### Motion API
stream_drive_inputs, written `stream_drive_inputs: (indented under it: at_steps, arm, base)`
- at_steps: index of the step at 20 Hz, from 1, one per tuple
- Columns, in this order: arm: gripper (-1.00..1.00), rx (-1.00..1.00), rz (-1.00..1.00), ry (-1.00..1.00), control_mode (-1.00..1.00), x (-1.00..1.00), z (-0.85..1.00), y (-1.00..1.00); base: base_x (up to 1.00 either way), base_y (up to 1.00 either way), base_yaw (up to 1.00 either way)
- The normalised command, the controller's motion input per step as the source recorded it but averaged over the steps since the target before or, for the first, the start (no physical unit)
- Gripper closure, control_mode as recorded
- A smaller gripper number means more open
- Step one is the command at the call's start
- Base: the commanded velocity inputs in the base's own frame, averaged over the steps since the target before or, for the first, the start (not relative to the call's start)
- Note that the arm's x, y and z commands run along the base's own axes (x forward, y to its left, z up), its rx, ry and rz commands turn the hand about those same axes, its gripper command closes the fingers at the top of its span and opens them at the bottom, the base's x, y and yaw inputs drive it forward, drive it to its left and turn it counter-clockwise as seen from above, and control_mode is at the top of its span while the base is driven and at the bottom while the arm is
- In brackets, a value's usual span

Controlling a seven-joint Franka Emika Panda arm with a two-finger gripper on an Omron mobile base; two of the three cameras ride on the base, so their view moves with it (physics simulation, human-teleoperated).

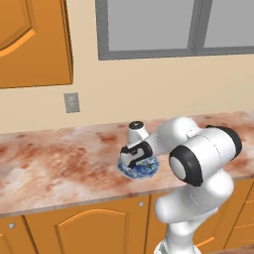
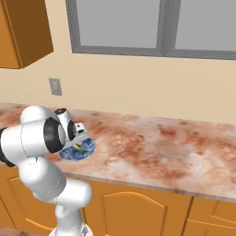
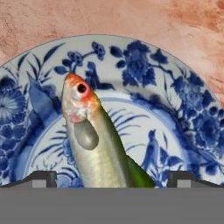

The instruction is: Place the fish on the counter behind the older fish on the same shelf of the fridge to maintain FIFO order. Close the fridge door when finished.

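Hovering low over a fish on a plate, jaws spread wide.

On the pink-and-cream marbled table (image 1: 59, 163) a round blue-and-white plate (image 3: 144, 83) sits near the front edge, and the fish (image 3: 94, 140) lies on it, silvery-green in the body with an orange-red head and a dark eye. In the hand view the head points up the picture, towards the plate's far rim, and the two dark fingertips (image 3: 39, 178) stand on either side of the body, apart from it and not touching it. The jaws (image 1: 138, 158) hang just above the plate at the end of the white arm (image 1: 203, 154), which bends down over the table from the front. Behind it, a grey wall socket (image 1: 72, 102) sits on the cream wall under a grey-framed window (image 1: 173, 27), and orange cabinet doors (image 1: 94, 230) run below the table.
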Motion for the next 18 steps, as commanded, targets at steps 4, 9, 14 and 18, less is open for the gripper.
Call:
stream_drive_inputs:
  at_steps: [4,9,14,18]
  arm:
    - [-1.00,-0.02,0.00,0.04,-1.00,0.35,-0.26,0.00]
    - [-1.00,-0.03,0.00,0.02,-1.00,0.16,-0.33,0.00]
    - [1.00,-0.02,0.00,0.00,-1.00,-0.10,-0.36,0.00]
    - [1.00,0.00,0.00,-0.08,-1.00,-0.20,-0.06,-0.01]
  base:
    - [0.00,0.00,0.00]
    - [0.00,0.00,0.00]
    - [0.00,0.00,0.00]
    - [0.00,0.00,0.00]
